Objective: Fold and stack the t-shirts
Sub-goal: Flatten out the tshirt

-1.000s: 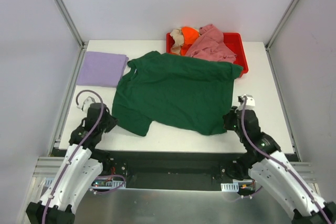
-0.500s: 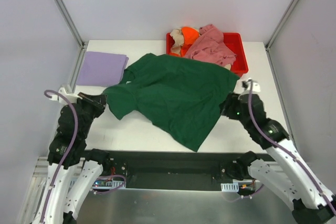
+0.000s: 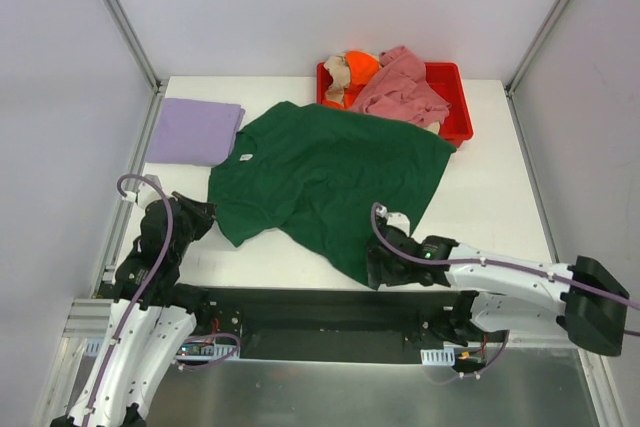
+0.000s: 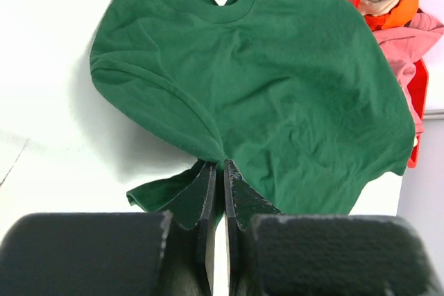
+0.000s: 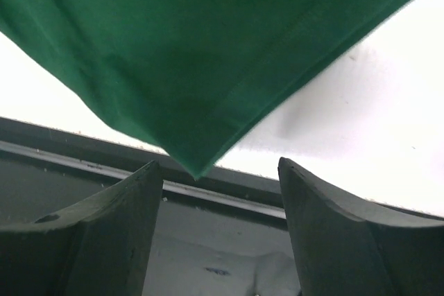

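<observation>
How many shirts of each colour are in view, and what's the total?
dark green shirt: 1
lavender shirt: 1
pink shirt: 1
orange shirt: 1
beige shirt: 1
Total: 5 shirts. The pink, orange and beige ones are bunched in the red tray.

A lab test cell: white table walled by blank panels and aluminium posts.

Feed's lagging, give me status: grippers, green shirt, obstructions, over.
Left gripper shut on dark green t-shirt, left side. Right gripper open at its near hem corner. Shirt spread, unfolded. Lavender t-shirt, red tray close beside it.
</observation>
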You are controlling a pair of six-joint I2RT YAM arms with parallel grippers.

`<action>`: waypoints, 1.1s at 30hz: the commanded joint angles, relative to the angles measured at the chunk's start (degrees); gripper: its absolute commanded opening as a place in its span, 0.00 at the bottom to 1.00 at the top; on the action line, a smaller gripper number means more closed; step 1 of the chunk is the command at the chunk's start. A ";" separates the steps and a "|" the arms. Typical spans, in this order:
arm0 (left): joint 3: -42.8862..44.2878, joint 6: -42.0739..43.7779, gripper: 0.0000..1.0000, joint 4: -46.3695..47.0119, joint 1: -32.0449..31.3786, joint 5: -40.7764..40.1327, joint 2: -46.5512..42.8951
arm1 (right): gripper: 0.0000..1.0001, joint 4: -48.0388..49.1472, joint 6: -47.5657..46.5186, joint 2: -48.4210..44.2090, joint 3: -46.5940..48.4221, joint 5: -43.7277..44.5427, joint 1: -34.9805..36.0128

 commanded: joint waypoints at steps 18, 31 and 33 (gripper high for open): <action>-1.58 -0.94 0.00 1.38 0.34 0.06 1.49 | 0.59 4.74 15.73 8.98 3.98 8.55 11.66; -1.59 -1.03 0.00 1.47 0.34 1.29 2.81 | 0.55 3.95 16.44 13.82 4.60 17.07 12.98; -1.58 -1.03 0.00 1.38 0.34 1.21 2.72 | 0.53 3.86 16.08 14.17 4.60 18.13 12.80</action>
